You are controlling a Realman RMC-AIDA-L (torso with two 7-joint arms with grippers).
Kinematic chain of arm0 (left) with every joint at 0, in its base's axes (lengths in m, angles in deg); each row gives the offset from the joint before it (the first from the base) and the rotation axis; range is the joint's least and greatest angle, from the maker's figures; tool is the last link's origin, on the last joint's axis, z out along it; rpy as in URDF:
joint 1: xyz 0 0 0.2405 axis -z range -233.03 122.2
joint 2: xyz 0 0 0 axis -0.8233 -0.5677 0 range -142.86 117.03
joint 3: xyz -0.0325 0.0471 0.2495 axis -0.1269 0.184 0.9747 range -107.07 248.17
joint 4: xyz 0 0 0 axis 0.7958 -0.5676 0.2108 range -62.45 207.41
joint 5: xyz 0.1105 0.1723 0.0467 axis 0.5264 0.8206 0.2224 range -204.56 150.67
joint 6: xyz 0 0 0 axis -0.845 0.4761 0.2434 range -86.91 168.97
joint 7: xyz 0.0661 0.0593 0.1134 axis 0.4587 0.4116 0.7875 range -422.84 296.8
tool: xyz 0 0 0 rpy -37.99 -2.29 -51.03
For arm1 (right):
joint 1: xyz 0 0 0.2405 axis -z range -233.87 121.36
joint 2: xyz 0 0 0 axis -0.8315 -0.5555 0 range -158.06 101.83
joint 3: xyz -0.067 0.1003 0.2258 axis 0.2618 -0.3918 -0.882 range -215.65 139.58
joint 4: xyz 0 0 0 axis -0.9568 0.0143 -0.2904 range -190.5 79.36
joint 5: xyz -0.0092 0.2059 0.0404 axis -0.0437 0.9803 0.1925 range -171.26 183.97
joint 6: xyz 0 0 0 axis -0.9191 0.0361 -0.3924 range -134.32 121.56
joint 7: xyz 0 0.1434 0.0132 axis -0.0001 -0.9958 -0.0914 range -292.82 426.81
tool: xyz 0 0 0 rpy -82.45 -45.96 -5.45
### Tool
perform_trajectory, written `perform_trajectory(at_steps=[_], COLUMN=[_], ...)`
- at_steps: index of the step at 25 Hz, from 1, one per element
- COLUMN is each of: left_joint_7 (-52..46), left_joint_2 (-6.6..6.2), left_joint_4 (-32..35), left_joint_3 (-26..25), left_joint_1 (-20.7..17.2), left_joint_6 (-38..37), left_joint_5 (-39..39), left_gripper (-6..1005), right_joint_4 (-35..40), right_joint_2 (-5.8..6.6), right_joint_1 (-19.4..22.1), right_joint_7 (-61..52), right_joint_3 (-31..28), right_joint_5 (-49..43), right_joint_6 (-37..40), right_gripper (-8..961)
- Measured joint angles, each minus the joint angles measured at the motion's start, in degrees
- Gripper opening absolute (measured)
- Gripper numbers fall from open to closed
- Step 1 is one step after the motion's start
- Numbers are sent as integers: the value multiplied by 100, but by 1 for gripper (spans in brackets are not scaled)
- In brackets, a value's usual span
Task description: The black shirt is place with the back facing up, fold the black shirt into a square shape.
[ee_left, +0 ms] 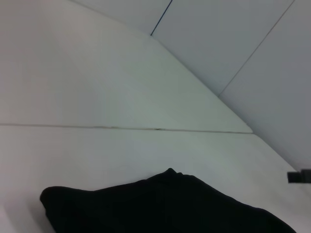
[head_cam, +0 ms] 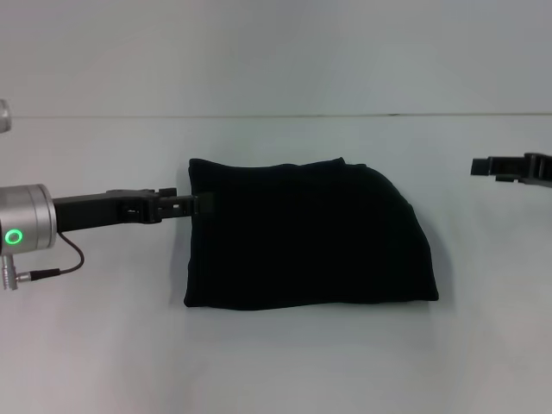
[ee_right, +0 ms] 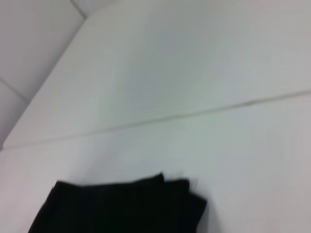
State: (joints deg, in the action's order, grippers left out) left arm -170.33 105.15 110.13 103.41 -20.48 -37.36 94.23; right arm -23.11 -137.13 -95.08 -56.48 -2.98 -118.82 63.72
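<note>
Left gripper (head_cam: 203,203): at the end of the left arm, reaching in level from the robot's left, its tip at the left edge of the black shirt (head_cam: 306,235), upper part of that edge; whether it is spread or pinching the cloth cannot be told, as dark tip and dark fabric run together. Black shirt: lies flat on the white table (head_cam: 285,362), near the middle, already folded into a compact block, roughly four-sided, with a straight left edge and a right side that slopes outward toward the near edge; long axis runs left to right across the robot's front; no lettering shows. In the left wrist view the shirt (ee_left: 160,206) appears as a low dark mound with layered edges. Right gripper (head_cam: 496,167): held off to the robot's right, well apart from the shirt's right edge and clear of the cloth; state cannot be told. Nearer arm: left, by a wide margin. Judgement: folding looks nearly complete; any remaining squaring of the sloped right side would fall to the right arm. Containers: none in view.
</note>
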Motion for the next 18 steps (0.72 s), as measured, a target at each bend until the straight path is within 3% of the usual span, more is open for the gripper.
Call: perform_trajectory(at_steps=[3, 8, 18], left_joint_7=[0, -4, -14], left_joint_2=[11, 24, 5], left_joint_4=[-4, -19, -191], left_joint_3=[6, 10, 35], left_joint_1=[-3, 13, 68], left_joint_6=[21, 55, 671], left_joint_5=[8, 12, 72], left_gripper=[952, 951, 951], right_joint_4=[-15, -60, -63], right_joint_2=[15, -77, -504], right_joint_1=[-99, -253, -525], right_joint_7=[-18, 9, 566], right_joint_3=[26, 154, 259], right_joint_5=[-9, -36, 50], right_joint_6=[15, -78, -524], right_gripper=[656, 635, 594])
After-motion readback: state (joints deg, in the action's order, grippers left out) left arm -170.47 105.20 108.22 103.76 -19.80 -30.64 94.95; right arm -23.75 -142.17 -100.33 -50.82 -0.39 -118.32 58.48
